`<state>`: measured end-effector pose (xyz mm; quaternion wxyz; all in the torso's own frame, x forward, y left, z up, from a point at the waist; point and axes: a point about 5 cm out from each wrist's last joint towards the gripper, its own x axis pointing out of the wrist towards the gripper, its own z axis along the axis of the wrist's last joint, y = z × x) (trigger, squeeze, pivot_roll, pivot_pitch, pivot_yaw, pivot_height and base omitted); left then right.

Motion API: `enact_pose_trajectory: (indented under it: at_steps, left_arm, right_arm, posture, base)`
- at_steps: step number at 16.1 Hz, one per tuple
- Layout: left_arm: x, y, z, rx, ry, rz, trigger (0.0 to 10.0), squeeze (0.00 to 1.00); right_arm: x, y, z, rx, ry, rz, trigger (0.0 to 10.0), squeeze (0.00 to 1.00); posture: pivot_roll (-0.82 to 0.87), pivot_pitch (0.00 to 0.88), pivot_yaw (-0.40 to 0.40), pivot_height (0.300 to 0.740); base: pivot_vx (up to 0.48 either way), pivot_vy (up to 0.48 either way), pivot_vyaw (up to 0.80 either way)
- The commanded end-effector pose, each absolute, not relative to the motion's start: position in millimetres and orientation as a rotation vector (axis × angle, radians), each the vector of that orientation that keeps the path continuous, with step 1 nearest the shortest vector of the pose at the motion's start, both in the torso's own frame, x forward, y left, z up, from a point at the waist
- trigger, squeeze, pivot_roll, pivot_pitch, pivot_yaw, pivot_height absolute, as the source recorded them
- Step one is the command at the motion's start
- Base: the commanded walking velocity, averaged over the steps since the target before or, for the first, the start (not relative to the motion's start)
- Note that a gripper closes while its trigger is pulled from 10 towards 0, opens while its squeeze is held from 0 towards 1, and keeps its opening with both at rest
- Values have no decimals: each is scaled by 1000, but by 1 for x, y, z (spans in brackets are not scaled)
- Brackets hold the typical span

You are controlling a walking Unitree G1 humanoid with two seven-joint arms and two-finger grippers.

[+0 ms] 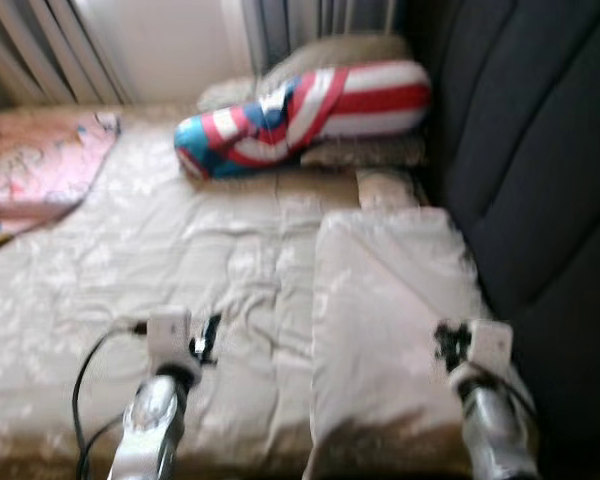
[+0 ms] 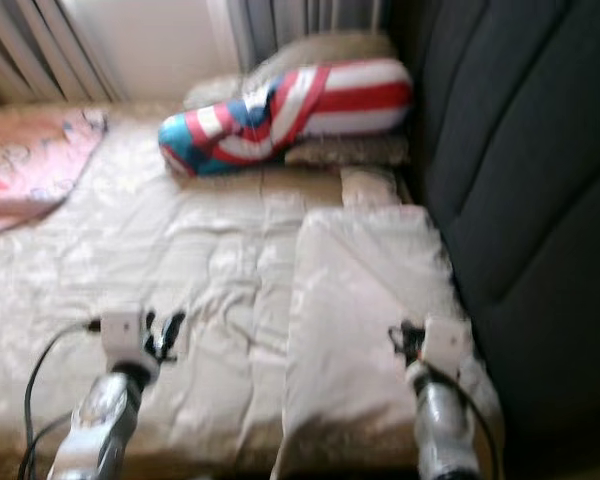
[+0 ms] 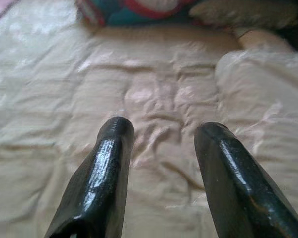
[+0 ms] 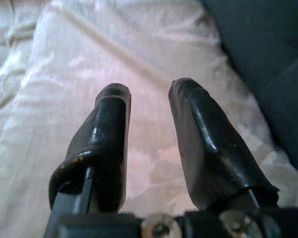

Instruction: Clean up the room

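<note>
Cream bed [image 1: 180, 250] | folded quilt [image 1: 390, 300] right under right gripper [image 4: 146, 99], fingers spread, empty | left gripper [image 3: 161, 131] spread too, farther off | quilt runs lengthwise ahead

Two silver metallic forearms; white boxy wrist housings; left tool [image 3: 161, 131] and right tool [image 4: 149, 89] each with two long glossy black fingers, rounded tips; black cable loops beside left arm; silver screw heads at right tool base.
</note>
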<state>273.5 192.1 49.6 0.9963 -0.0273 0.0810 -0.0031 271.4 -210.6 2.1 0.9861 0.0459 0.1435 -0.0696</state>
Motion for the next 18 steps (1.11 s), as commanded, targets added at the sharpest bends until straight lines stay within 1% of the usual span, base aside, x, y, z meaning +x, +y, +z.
enact_pose_trajectory:
  at_steps: [1, 2, 4, 7, 8, 9, 10, 14, 18]
  left_arm:
    - [268, 198, 40, -64, 193, 18, 10000, 0]
    - [267, 200, 34, -66, 218, 24, 10000, 0]
    - [254, 209, -1, -68, 377, 46, 10000, 0]
    - [229, 217, -36, -36, 577, 58, 10000, 0]
    - [221, 214, -46, -20, 641, 37, 10000, 0]
    - [220, 213, -48, -15, 653, 31, 10000, 0]
    - [212, 211, -57, -3, 717, 28, 10000, 0]
    - [198, 203, -70, 8, 797, 23, 10000, 0]
    - [195, 202, -73, 16, 826, 29, 10000, 0]
  right_arm:
    - [262, -212, -8, 107, 342, -158, 10000, 0]
    - [259, -213, -13, 111, 368, -164, 10000, 0]
    - [240, -215, -35, 111, 524, -192, 10000, 0]
    - [214, -218, -56, 103, 662, -236, 10000, 0]
    - [204, -220, -62, 117, 699, -266, 10000, 0]
    - [203, -220, -62, 125, 700, -273, 10000, 0]
    - [197, -218, -67, 157, 723, -289, 10000, 0]
    - [187, -208, -75, 136, 777, -251, 10000, 0]
    - [180, -208, -79, 137, 814, -273, 10000, 0]
  posture:
    - [-11, 24, -10, 740]
    - [-10, 12, -12, 740]
    - [-9, 0, -9, 740]
    - [-21, 0, -2, 740]
    - [-19, 0, 0, 740]
    - [-18, 0, 1, 740]
    - [-25, 0, 4, 740]
    - [-26, 0, 4, 740]
    - [-26, 0, -2, 740]
  base:
    - [0, 0, 0]
    - [0, 0, 0]
    - [0, 0, 0]
    - [0, 0, 0]
    - [0, 0, 0]
    - [0, 0, 0]
    - [0, 0, 0]
    - [0, 0, 0]
    - [0, 0, 0]
